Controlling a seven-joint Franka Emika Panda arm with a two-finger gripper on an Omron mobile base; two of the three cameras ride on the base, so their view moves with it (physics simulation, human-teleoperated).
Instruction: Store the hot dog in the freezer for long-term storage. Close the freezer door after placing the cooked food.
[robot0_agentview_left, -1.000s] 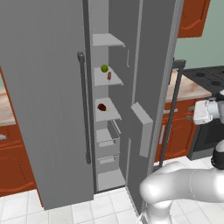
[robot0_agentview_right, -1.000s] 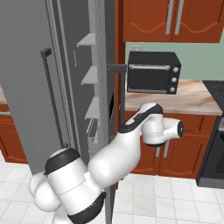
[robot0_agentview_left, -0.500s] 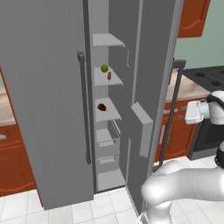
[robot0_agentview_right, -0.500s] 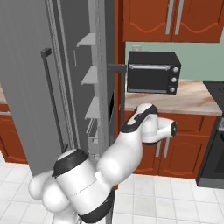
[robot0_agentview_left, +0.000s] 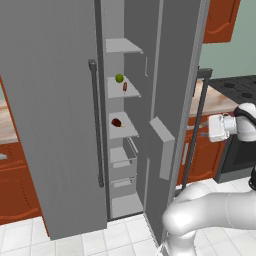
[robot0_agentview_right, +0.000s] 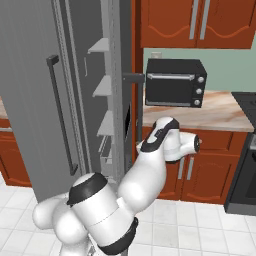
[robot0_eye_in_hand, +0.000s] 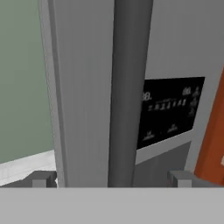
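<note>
Hand view; gripper (robot0_eye_in_hand: 111, 178) open astride door handle (robot0_eye_in_hand: 129, 87); hot dog (robot0_agentview_left: 125, 87) shelved

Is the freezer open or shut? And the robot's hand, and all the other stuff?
Freezer door: open, swung wide.
Other door: shut.
Hot dog: lying on a shelf inside, beside a green fruit.
Gripper: open, its tips either side of the open door's handle, not squeezing it.
Oven on the counter: shut.
</note>
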